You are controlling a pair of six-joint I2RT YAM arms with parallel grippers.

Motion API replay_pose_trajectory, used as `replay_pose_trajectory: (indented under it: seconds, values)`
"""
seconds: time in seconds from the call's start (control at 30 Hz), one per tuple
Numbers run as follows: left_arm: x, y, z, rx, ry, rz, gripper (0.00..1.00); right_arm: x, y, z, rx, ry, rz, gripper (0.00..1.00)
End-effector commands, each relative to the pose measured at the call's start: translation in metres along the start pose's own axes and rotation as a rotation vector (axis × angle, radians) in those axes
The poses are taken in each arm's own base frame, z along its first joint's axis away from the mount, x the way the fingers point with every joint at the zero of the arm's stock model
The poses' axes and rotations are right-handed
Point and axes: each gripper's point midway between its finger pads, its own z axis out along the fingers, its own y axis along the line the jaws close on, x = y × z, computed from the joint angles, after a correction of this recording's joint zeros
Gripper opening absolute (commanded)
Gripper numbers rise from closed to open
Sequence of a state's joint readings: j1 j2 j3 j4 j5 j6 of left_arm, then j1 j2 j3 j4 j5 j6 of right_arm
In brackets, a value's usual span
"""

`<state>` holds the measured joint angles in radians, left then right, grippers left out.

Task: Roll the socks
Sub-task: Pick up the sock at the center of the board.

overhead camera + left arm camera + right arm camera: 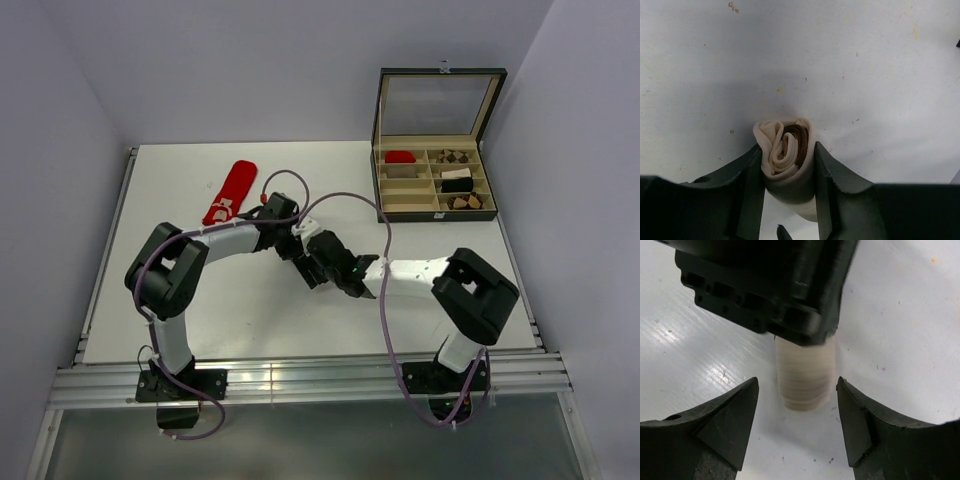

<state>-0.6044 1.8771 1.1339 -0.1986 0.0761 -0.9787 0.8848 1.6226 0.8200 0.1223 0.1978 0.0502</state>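
Far to the left of the compartment box [435, 212], toward the table's [200, 320] back-left corner, the red sock [230, 190] is laid flat, white marks at its near end, apart from both arms. A broad stretch of bare white tabletop is left between it and the left edge, and more along the near edge.

Left of the box and nearer than it, about mid-table, the left gripper [788, 146] is seen clenched on the cream sock [782, 135]. The sock is wound into a tight roll, with brown layers shown at the spiral's core. Its lower end shows between the fingers [747, 185], inside the frame.

Just beside it, on the box's side, the right gripper [797, 382] is held released, its jaws spread wide to either side of the roll and not touching it. In that view the roll is blurred, and its upper part is covered by the left gripper's black body.

From above, the roll is wholly masked by the two meeting grippers.

At the table's back-right corner the box stands with its lid [437, 105] raised. Small bundles are lodged in its compartments, too small to be made out well.
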Motion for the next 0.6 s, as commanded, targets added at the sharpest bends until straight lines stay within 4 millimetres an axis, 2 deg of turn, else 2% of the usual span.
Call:
replay_pose_trajectory:
  seconds: [0.0,0.13,0.27,0.57]
  values:
    - [0.017,0.022,0.005,-0.085,0.069,0.055,0.13,-0.019,-0.006,0.009,0.085,-0.044,-0.08,0.71]
    - [0.019,0.021,0.006,-0.077,0.082,0.054,0.13,-0.015,0.004,0.019,0.079,-0.046,-0.104,0.72]
    - [0.02,0.018,0.006,-0.066,0.089,0.054,0.13,-0.01,0.001,0.028,0.134,-0.046,-0.121,0.72]
    - [0.021,0.02,0.004,-0.069,0.092,0.055,0.13,-0.008,0.004,0.04,0.142,-0.045,-0.138,0.71]
